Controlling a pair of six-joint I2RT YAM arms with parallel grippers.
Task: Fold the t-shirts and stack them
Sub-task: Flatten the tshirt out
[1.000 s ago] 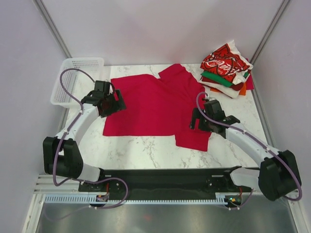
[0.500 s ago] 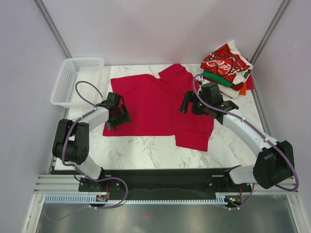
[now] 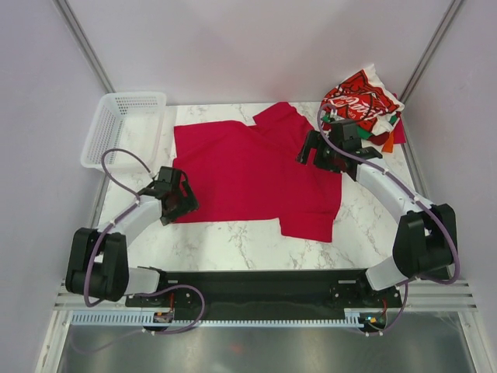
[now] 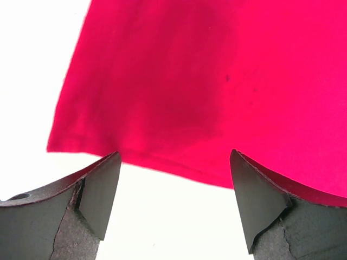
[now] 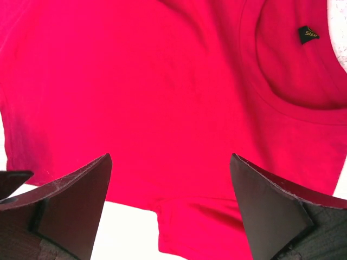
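Marble tabletop (image 3: 233, 241) is carrying the plain red t-shirt (image 3: 248, 171), which is lying flat with its long axis running left to right (hem left, collar right). The left gripper (image 4: 173, 179) is hovering, fingers spread, at the near hem corner, with the cloth lying straight ahead of it. The right gripper (image 5: 171, 184), likewise spread, is hanging over the collar end, near the folded stack (image 3: 361, 105). Each arm is nearest its own end.

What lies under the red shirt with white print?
Under the printed shirt, edges of white cloth, orange cloth and dark red cloth show; the rest is covered.
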